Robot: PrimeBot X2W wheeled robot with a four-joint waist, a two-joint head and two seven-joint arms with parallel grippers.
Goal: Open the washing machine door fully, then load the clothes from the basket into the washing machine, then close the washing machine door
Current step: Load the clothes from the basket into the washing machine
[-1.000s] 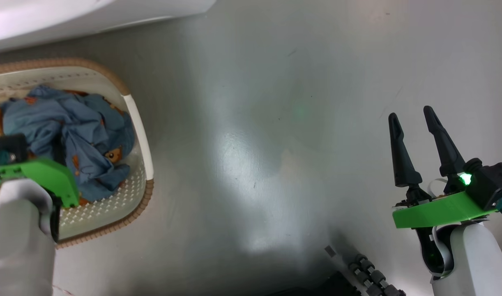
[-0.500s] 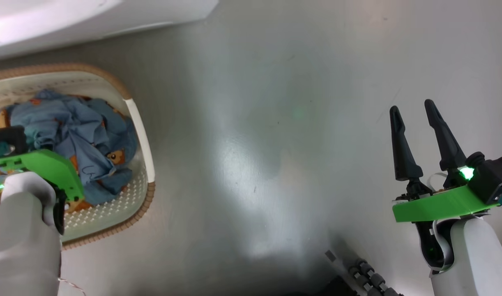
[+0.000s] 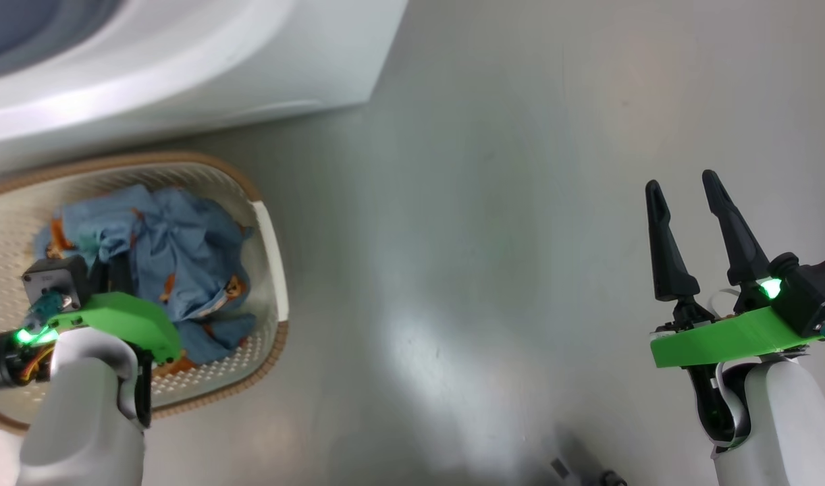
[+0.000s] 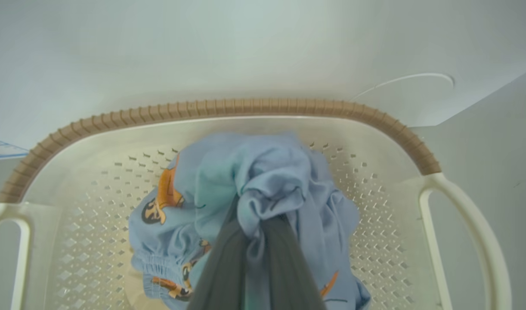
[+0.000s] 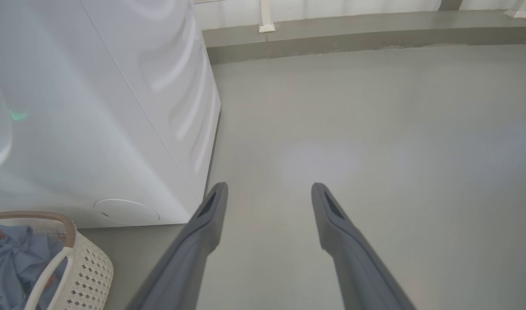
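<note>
- The basket sits on the floor, just beside the bottom front edge of the washing machine; the clothes are heaped inside it, toward the handle end nearest the open floor.
- The left gripper is down in the heap, its two dark fingers pinched together on a bunched fold of light blue fabric near the top of the pile; cloth wraps round both fingertips.
- The right gripper hangs over bare floor, well apart from the basket, fingers spread wide with nothing between them.
- From where I stand the fabric looks soft, limp and light; I'd expect it to drape and trail on lifting rather than hold any shape.
- The pieces lie tangled, so one pull may bring several along, or leave a tail hanging over the brown rim.
- A gathered fold in the middle of the heap seems the right place to hold; a single thin edge would probably slip from those narrow fingers.
- Nothing here looks fragile; the likelier trouble is cloth snagging on the rim or a handle, or tipping the light basket.
</note>
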